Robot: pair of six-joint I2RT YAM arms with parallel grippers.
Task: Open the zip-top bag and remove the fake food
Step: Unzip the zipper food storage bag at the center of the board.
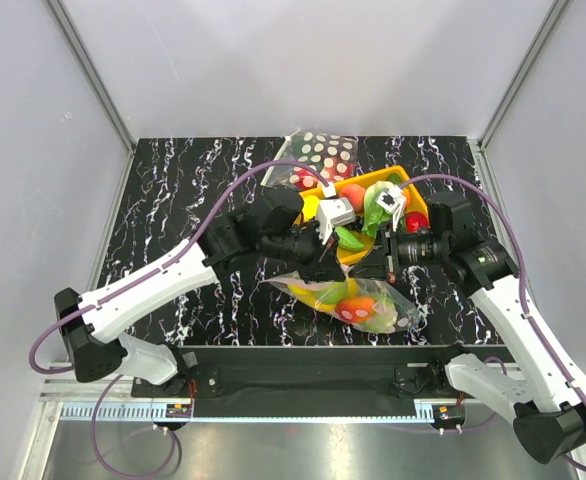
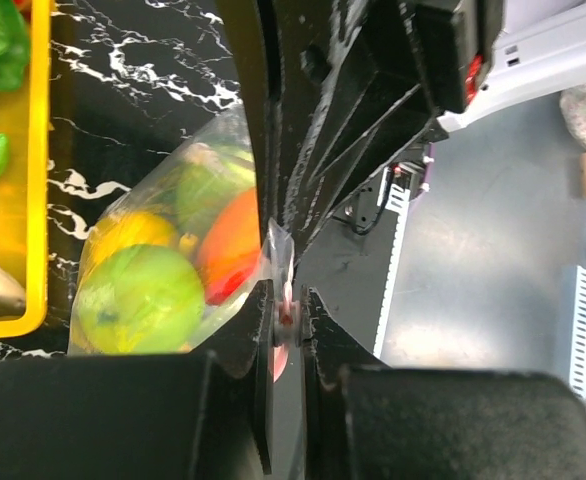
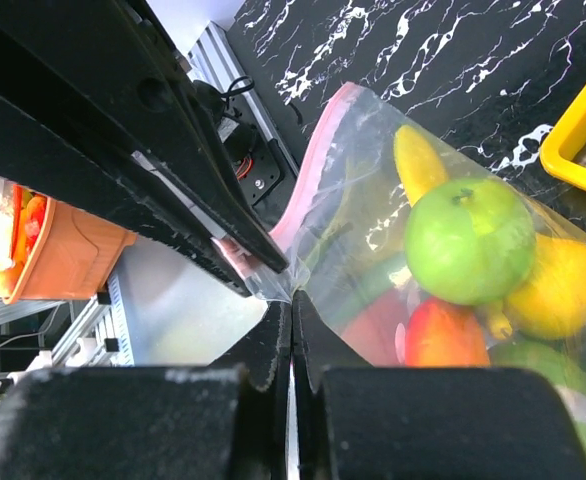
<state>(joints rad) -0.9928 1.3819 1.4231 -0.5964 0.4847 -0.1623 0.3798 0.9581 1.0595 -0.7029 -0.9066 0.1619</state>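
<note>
The left gripper pinches the pink edge of the zip-top bag. The right gripper pinches it too. From above, the bag lies bottom middle, fake food inside.

Surface: table, black with white marble veining.
Upper centre: polka-dot bag, lying flat.
Centre right: yellow tray.
Lower centre: zip-top bag, clear, near the front edge.

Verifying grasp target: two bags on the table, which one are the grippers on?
The clear zip-top bag of fake food at the near edge; left gripper and right gripper pinch its zip edge. The polka-dot bag lies untouched behind.
</note>
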